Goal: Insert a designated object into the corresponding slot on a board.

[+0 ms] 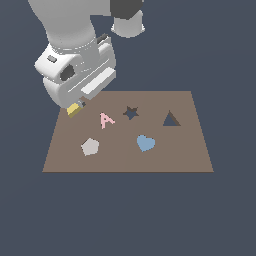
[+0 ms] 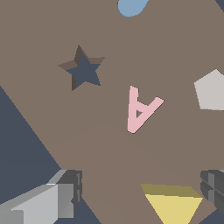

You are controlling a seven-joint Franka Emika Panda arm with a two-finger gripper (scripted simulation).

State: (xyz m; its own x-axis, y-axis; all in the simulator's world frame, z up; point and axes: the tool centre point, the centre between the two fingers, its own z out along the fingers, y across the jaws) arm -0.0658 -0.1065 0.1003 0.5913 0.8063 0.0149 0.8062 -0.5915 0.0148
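Since the small flat yellow triangular block (image 2: 173,206) looks rigid, light and smooth-sided, its flat edges suit gripping. It sits between the wide-spread pincer (image 2: 142,188) fingers, untouched, at the large brown board's (image 1: 190,150) corner. Farther off lies the dark triangular slot (image 1: 171,119).

In the exterior view the arm's body hides most of the yellow triangle (image 1: 74,109) beside the pink letter A (image 1: 106,119). The wrist view crops the triangle, the blue heart (image 2: 131,6) and the grey pentagon (image 2: 212,89). The end effector (image 2: 140,192) looks open, though it's partly cropped.
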